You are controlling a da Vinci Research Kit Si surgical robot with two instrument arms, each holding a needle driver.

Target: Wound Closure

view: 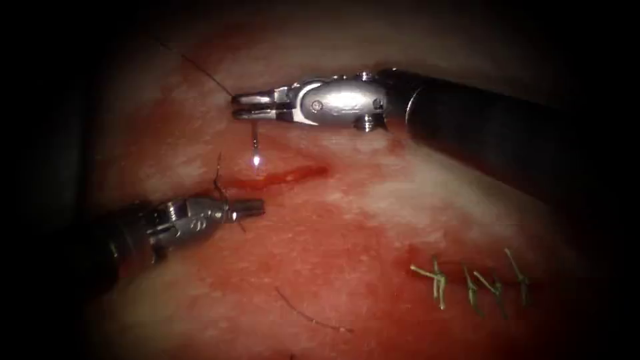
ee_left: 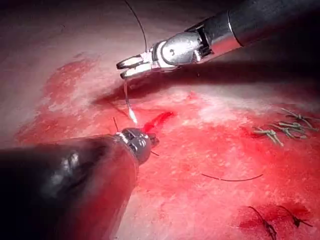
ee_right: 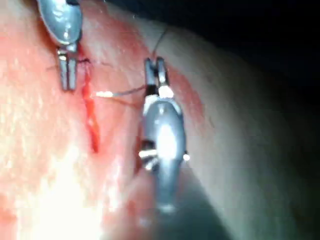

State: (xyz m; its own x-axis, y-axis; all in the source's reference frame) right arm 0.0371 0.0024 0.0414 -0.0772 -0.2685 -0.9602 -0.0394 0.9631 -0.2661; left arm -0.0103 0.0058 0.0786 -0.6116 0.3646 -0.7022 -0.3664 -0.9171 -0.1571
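Nearest the endoscope, a loose thread end (view: 312, 319) lies curved on the tissue (view: 373, 200), well apart from both tools, with bare tissue around it. To its right, green stitches (view: 467, 280) cross a closed stretch of wound. Further back on the left, the left tool (view: 248, 209) points right with its jaws closed; dark thread (view: 219, 180) rises just behind its tip, but whether the jaws grip that thread cannot be told. Its tip lies just on the near side of the short red cut (view: 287, 177), which runs left to right. Beyond the cut, the right tool (view: 252, 107) points left, jaws closed on the needle (view: 254, 143) near its rear end. The needle's long axis runs from the jaws down toward the cut, its bright tip just above the cut's far edge and not in the tissue. Thread runs from the right tool far-left across the tissue. Open tissue separates the two tools.
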